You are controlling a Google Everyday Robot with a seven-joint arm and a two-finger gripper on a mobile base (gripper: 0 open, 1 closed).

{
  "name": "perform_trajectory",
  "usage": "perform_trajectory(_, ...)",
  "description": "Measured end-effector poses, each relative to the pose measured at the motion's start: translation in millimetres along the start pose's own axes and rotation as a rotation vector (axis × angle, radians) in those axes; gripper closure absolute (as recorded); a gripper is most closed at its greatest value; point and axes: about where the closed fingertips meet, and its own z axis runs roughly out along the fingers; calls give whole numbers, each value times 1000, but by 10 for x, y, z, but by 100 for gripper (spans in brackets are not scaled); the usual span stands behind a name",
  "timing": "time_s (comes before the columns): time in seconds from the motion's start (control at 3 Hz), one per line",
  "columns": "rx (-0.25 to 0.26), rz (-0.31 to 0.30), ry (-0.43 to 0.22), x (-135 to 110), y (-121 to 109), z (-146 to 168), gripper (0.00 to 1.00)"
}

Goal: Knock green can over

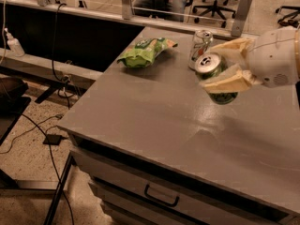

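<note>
The green can is held tilted above the grey table, its silver top leaning toward the camera and left. My gripper reaches in from the right with cream fingers closed on both sides of the can. The can's lower body is partly hidden by the near finger. Its base is off the table surface.
A white-silver can stands upright just behind the held can. A green snack bag lies at the table's far left. A drawer with a handle sits under the front edge. Cables and a stand leg are on the floor at left.
</note>
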Motion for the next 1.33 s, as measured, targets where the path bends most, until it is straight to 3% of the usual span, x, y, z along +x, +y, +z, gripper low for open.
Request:
perform_trajectory(0.33, -125, -59, 157, 89, 132, 165, 100)
perform_trajectory(0.67, -218, -137, 331, 327, 349, 322, 100)
perform_trajectory(1.0, -266, -211, 497, 624, 468, 387, 87)
perform_trajectory(1.33, -302, -267, 641, 855, 488, 398, 64)
